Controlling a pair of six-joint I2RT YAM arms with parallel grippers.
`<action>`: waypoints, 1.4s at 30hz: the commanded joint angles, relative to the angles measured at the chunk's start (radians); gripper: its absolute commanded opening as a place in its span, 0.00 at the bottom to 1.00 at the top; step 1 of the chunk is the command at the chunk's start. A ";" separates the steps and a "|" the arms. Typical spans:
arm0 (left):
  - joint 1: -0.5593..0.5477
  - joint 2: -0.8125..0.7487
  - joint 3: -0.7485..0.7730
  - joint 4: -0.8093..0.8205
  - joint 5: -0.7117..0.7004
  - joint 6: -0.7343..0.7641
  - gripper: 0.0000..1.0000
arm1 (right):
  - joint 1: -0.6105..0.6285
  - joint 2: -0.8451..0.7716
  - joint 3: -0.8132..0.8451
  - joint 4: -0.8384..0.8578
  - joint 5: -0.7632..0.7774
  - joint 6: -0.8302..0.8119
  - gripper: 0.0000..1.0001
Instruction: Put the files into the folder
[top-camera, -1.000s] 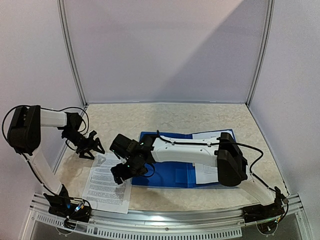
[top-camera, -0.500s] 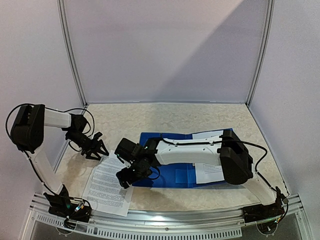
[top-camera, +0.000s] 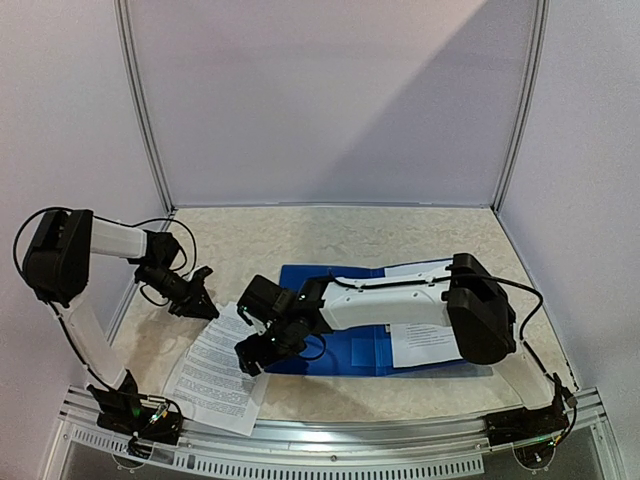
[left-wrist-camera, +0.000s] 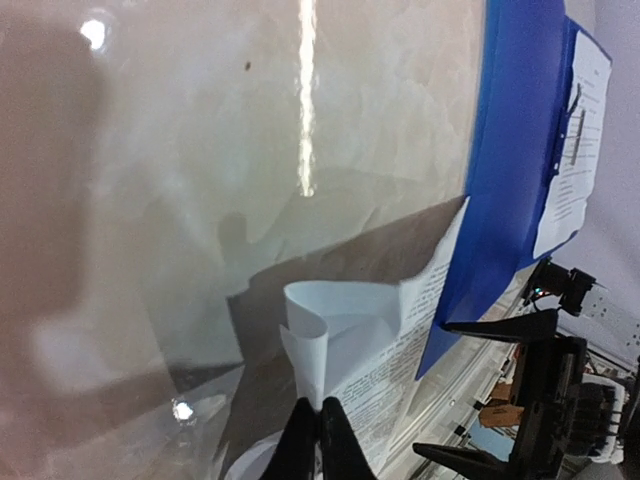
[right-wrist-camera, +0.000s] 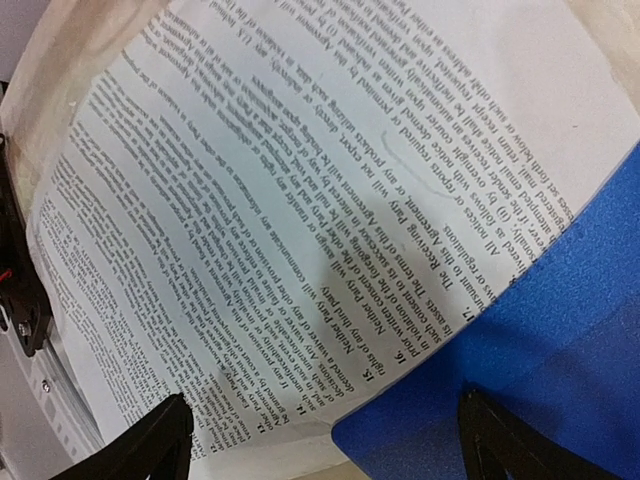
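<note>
Your L gripper (left-wrist-camera: 318, 438) pinches the left sheet (left-wrist-camera: 395, 345) by its curled corner — R gripper (right-wrist-camera: 322, 425) gapes wide, folder (right-wrist-camera: 540, 330) edge just beneath.

Two robot arms are in view, a left arm (top-camera: 105, 238) and a right arm (top-camera: 385, 303). Each carries one gripper, which makes two grippers: the left gripper (top-camera: 207, 308) and the right gripper (top-camera: 255, 355). There are two white printed sheets, the left sheet (top-camera: 212, 375) and the right sheet (top-camera: 425, 340). There is one blue folder (top-camera: 355, 350), with one metal clip (left-wrist-camera: 576, 130) on it, and one marbled table (top-camera: 330, 235).
</note>
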 joint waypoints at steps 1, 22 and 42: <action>-0.036 -0.014 0.001 0.001 0.019 0.017 0.00 | -0.019 -0.026 -0.038 0.021 -0.017 0.024 0.93; -0.008 -0.255 0.282 -0.382 -0.157 0.273 0.00 | -0.094 -0.359 -0.331 0.468 -0.109 -0.065 0.96; -0.015 -0.537 0.579 -0.412 -0.016 0.174 0.00 | -0.166 -0.383 -0.420 0.962 -0.159 0.024 0.93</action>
